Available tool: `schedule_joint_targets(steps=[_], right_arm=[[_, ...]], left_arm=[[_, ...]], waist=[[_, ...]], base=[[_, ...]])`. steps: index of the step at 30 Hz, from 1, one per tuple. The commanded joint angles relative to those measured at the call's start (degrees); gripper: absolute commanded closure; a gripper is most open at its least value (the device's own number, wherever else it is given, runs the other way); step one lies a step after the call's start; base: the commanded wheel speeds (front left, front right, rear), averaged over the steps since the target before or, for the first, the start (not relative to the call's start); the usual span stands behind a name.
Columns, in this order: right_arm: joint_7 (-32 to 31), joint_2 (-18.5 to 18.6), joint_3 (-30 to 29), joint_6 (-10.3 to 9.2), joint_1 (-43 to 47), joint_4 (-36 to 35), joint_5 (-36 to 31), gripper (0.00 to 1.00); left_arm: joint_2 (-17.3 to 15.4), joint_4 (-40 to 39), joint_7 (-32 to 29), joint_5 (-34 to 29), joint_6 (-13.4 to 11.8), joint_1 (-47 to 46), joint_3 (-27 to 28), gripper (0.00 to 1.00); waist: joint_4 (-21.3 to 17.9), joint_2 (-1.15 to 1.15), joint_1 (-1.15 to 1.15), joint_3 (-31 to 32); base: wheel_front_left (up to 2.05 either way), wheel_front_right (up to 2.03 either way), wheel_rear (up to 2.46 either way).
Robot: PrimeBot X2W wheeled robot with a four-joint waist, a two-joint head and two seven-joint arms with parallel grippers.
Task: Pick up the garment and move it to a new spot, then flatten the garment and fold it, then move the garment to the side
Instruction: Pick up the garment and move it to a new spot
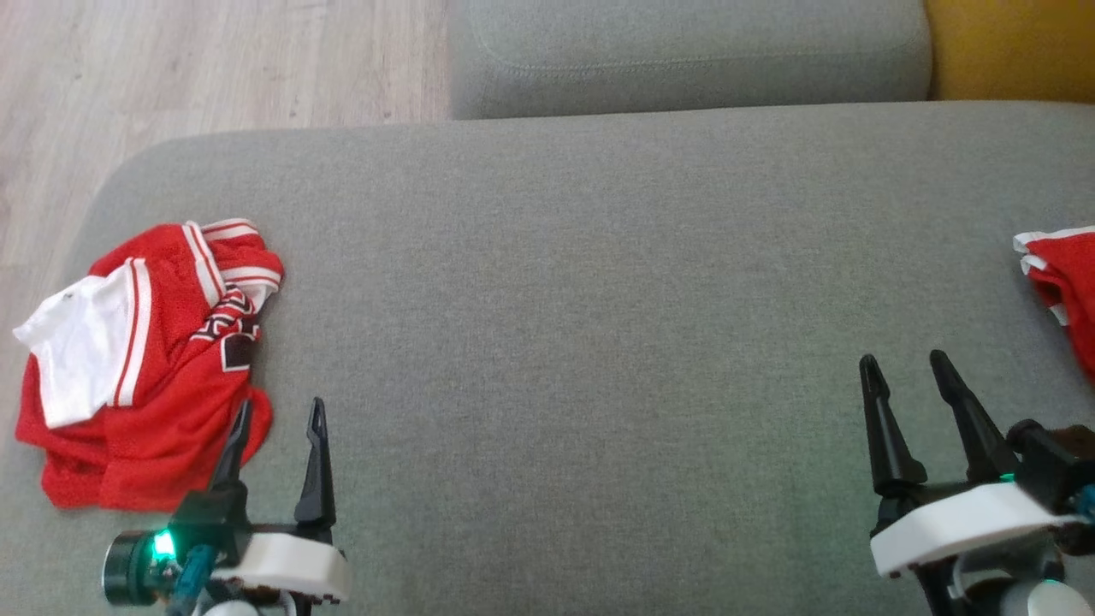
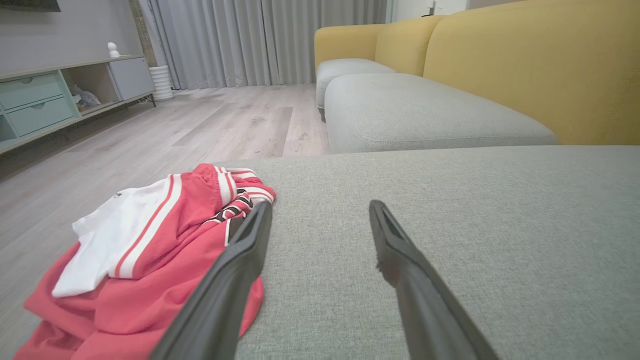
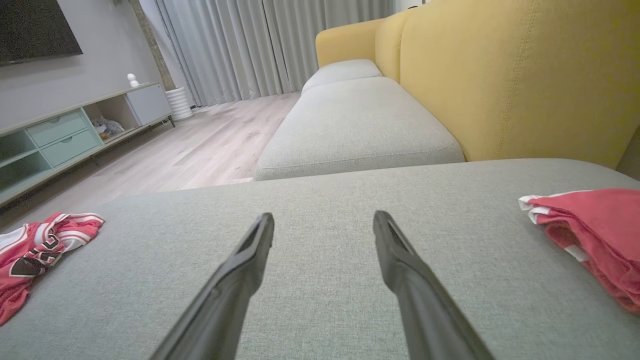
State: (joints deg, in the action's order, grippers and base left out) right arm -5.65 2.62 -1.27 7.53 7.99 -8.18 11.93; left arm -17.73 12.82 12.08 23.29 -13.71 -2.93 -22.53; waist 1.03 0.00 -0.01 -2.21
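The left gripper (image 1: 281,404) hangs wide open and empty, one finger at the edge of the crumpled red-and-white jersey (image 1: 162,402) lying by the grey sofa cushion's (image 1: 599,282) left edge. The right gripper (image 1: 902,359), equally open and empty, is well apart. A shallow pinch could snag one mesh layer and drag the heap onto the floor (image 1: 214,68).

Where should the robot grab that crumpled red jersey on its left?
Probably the bunched striped folds at the right edge of the jersey: they stand raised off the cushion, giving something to pinch. Come from above with the open left gripper, which sits close by.
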Motion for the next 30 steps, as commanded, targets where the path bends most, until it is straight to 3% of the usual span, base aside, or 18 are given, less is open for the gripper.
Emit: schedule_joint_targets(steps=[1, 15, 19, 24, 30], right_arm=[[-0.1, 0.3, 1.4, -0.04, -0.9, -2.5, -0.4, 0.0], [-1.3, 0.3, 2.0, -0.04, -0.4, -3.2, -0.3, 0.0], [-1.4, 0.3, 2.4, -0.04, -0.5, -3.7, -0.5, 0.0], [-1.6, 0.3, 2.7, -0.04, -1.2, -5.6, -1.9, 0.0], [-3.0, 0.3, 3.7, -0.04, -3.0, -8.4, -4.1, 0.0]], left_arm=[[-1.6, -1.9, -0.2, 0.5, -0.5, -1.6, 1.8, 0.0], [-1.5, -2.0, -0.6, 1.0, -0.8, -1.6, 1.3, 0.0], [-1.3, -2.5, 0.5, 1.4, 0.1, -2.2, 1.5, 0.0], [-0.6, -2.9, 2.0, 1.0, 0.9, -3.9, 1.9, 0.0], [1.6, -1.6, 2.8, -0.1, 2.1, -7.3, 2.4, 0.0]], waist=[[-0.1, 0.0, 0.01, 0.4], [0.0, 0.0, 0.01, 0.7], [1.1, 0.0, 0.01, 0.2], [5.2, 0.0, 0.01, -1.1], [13.3, 0.0, 0.01, -3.4]], base=[[0.0, 0.0, 0.0], [0.0, 0.0, 0.0], [0.0, 0.0, 0.0], [0.0, 0.0, 0.0], [0.0, 0.0, 0.0]])
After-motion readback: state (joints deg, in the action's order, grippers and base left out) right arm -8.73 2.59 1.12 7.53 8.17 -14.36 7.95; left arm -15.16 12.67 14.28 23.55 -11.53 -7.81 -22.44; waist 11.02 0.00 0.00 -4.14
